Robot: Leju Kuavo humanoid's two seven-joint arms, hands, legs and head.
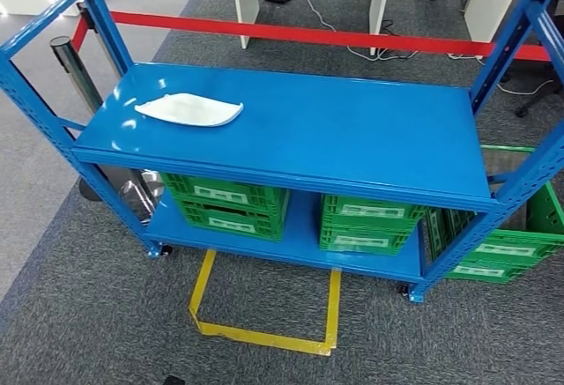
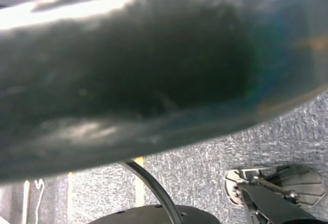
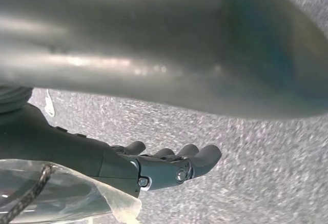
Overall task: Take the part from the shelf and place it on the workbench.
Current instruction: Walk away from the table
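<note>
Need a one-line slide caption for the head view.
White part lying on the blue shelf top, left side; green crates below, yellow floor marking in front.

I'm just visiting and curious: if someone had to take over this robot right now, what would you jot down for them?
Right hand: hanging over the grey carpet, fingers loosely extended, holding nothing.
Left hand: its wrist view is too blurred and blocked to judge.
The white part lies flat on the top of the blue shelf, toward its left end, untouched.
Green crates sit on the lower level.
Done: the robot faces the shelf.
Left: reach for the part, lift it, carry it to the workbench.
</note>
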